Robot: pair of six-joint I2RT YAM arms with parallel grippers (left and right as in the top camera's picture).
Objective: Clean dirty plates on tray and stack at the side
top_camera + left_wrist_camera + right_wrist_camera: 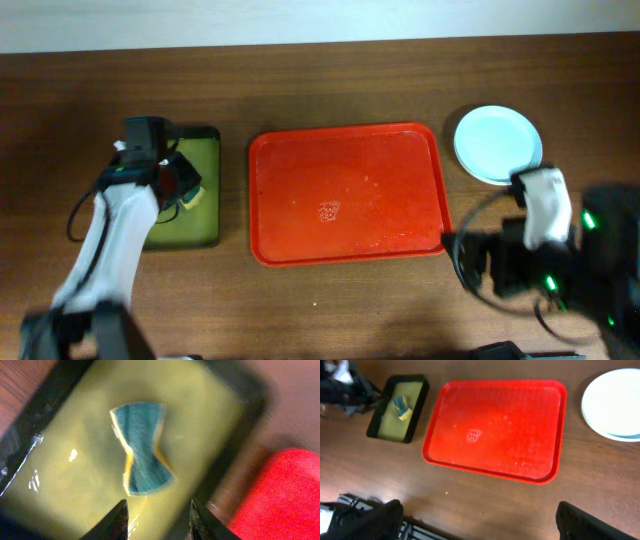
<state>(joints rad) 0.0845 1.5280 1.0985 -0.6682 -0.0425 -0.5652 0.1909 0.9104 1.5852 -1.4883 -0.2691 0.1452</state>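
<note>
Your red tray [345, 195] carries a faint, unreadable pale mark [330, 211]. The plates [498, 143] sit stacked on the worktop [330, 310] beside its right end. The olive tray [195, 225] holds a sponge [142, 447], clearest from the left wrist, below your parted left fingers [119, 520]. Your right fingers [370, 520] are spread, gripping nothing.

Saw a dark brown wood-grain table [330, 310] under everything. Found a small olive-green tray [203, 220] with a black rim toward the table's left side, its long side running front to back. Noted one sponge [142, 450] lying flat inside, roughly mid-floor (waisted like a bow tie, teal scouring face up, yellow foam showing along the edges), apart from the rim all round. Caught a few bright glints on the olive floor near it. Made out a pale strip beyond the table's far edge, nature unclear.
</note>
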